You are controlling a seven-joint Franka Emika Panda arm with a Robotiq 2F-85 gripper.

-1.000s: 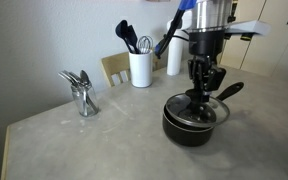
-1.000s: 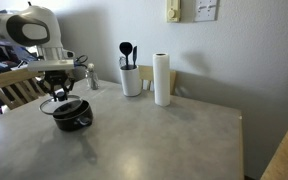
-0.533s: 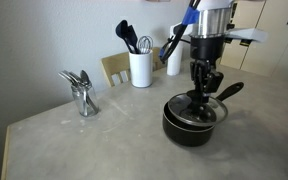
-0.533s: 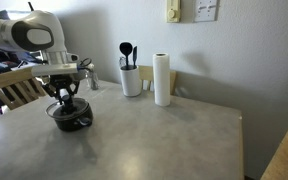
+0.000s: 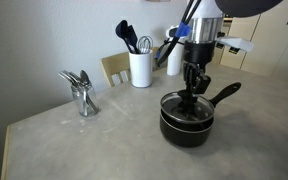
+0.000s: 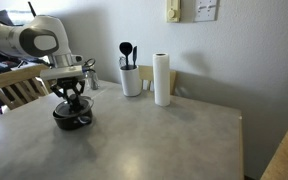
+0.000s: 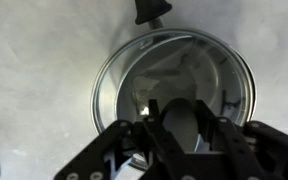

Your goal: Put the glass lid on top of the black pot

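The black pot (image 5: 185, 131) stands on the grey table, its long handle (image 5: 225, 94) pointing away; it also shows in the exterior view from the far side (image 6: 72, 119). The glass lid (image 5: 186, 110) lies on the pot's rim. In the wrist view the lid (image 7: 199, 62) takes up the middle of the frame, with the pot's handle (image 7: 152, 10) at the top. My gripper (image 5: 193, 97) (image 6: 71, 99) (image 7: 182, 118) comes straight down and is shut on the lid's dark knob.
A white utensil holder (image 5: 140, 68) (image 6: 131, 80) and a paper towel roll (image 5: 174, 58) (image 6: 163, 80) stand behind the pot by the wall. A glass jar of cutlery is off to one side. A wooden chair (image 6: 14, 85) stands at the table's edge.
My gripper and the lid have shifted a little sideways and down together over the pot. The grip on the knob is unchanged.
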